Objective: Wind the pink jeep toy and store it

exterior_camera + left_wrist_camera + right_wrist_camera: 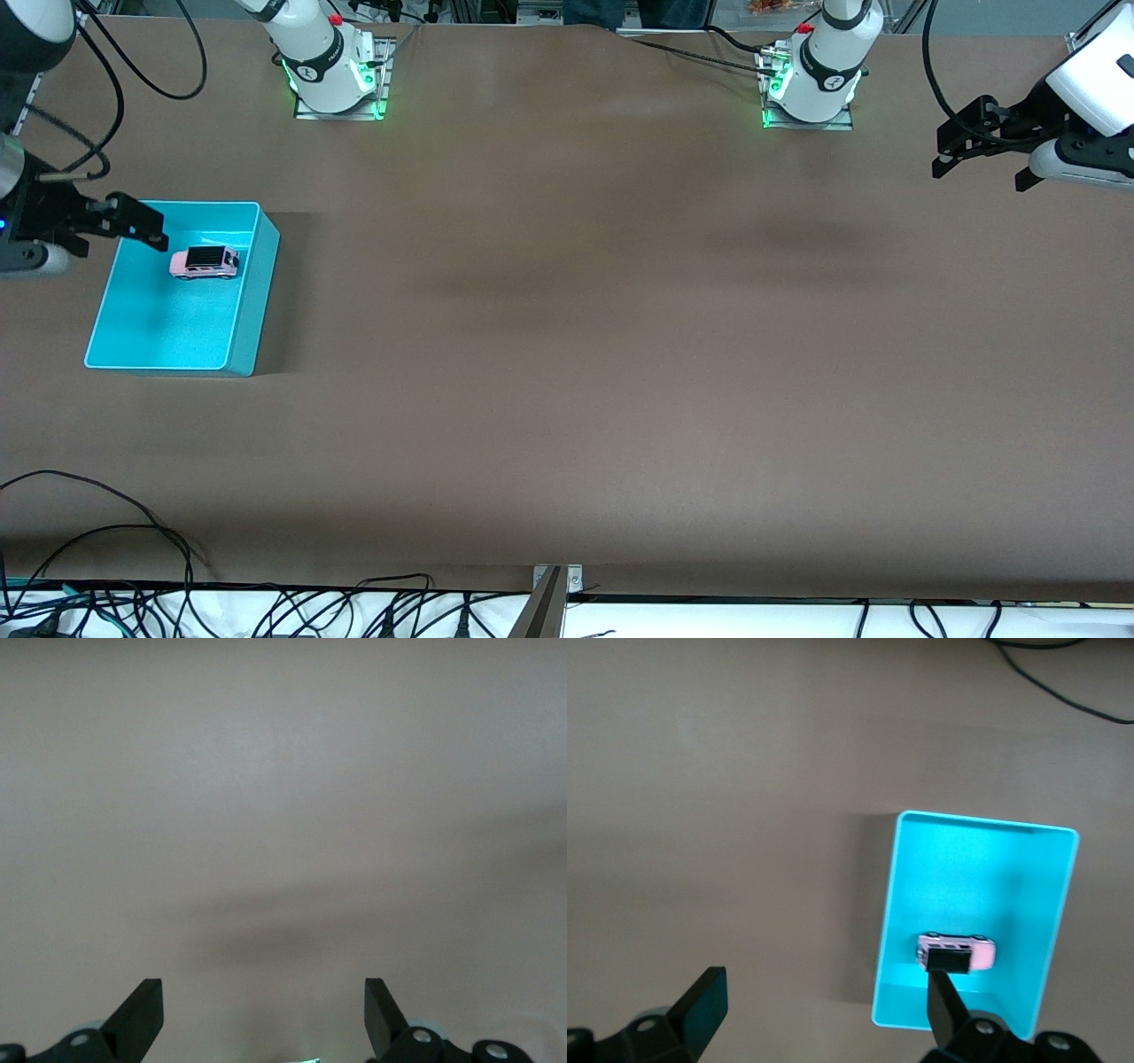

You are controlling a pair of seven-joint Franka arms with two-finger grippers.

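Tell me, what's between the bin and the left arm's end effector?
Nothing: in the front view only bare brown table stretches from the bin, which holds the jeep, to the left end effector.

arms: white shells, black joints | bases: green-lit | hands: black | cables: black

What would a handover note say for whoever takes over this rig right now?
Left gripper: open, empty, waiting over bare table at the left arm's end.
Right gripper: open, empty, over the edge of the turquoise bin.
Pink jeep toy: on its wheels inside the bin, nothing touching it.
Done: jeep stored.
Left: nothing visible; winding cannot be confirmed from these views.
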